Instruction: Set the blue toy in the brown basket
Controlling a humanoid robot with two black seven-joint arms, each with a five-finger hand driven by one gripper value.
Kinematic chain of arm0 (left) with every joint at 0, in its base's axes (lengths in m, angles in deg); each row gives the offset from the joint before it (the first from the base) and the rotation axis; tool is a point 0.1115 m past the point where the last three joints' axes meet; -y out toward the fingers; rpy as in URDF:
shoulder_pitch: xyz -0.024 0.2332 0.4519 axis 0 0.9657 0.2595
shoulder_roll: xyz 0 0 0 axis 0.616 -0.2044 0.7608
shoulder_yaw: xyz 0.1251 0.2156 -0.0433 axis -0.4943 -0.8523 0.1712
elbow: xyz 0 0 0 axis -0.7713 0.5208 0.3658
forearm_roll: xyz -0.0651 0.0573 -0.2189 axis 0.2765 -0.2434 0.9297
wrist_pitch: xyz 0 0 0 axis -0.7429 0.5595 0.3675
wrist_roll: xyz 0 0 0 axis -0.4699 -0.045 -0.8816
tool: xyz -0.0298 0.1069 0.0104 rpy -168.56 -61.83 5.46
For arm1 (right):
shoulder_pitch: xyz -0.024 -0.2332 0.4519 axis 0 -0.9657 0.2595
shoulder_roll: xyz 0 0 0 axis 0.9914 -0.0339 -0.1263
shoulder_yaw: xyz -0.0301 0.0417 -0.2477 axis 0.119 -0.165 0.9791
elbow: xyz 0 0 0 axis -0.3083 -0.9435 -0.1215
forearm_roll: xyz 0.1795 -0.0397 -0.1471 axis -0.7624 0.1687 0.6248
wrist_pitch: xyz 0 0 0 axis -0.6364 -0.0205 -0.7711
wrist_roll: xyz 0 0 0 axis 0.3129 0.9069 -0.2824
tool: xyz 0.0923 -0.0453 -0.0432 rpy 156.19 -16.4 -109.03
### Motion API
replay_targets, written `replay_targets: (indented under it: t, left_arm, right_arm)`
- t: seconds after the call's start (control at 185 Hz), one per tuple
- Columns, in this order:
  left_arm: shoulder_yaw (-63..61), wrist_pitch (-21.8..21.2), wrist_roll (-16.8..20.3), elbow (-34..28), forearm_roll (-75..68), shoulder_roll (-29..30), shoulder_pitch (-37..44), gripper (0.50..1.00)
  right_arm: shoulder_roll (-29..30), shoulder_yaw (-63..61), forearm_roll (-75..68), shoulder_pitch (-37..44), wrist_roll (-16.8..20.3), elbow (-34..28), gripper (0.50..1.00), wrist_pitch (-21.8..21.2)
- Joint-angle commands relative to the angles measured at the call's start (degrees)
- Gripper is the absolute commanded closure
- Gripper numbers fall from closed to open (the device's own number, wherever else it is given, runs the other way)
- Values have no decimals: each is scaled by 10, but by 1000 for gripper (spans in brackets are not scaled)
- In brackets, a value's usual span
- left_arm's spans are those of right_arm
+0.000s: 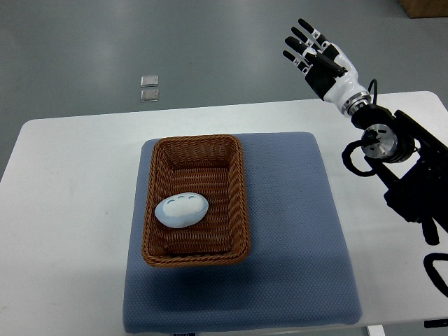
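Observation:
A pale blue oval toy lies inside the brown wicker basket, toward its near left part. The basket stands on a blue mat on the white table. My right hand is raised at the upper right, well away from the basket, beyond the table's far edge. Its fingers are spread and hold nothing. The right arm comes in from the picture's right edge. No left arm shows.
The white table spreads around the mat on the left, right and far sides. Two small clear squares lie on the grey floor beyond the table. A brown box corner shows at the top right.

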Motion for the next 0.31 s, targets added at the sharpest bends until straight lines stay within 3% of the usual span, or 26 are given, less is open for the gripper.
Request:
replay_targets:
  t: [0.0, 0.124, 0.303]
  left_arm:
    - [0, -1, 0, -2, 1, 0, 0, 500]
    - [0, 0, 0, -2, 2, 0, 0, 500]
    - [0, -1, 0, -1, 1, 0, 0, 500]
  right_arm:
    - [31, -16, -38, -23, -4, 29, 595, -36]
    - [45, -17, -49, -35, -4, 48, 595, -68]
    - [46, -17, -50, -47, -4, 55, 593, -72]
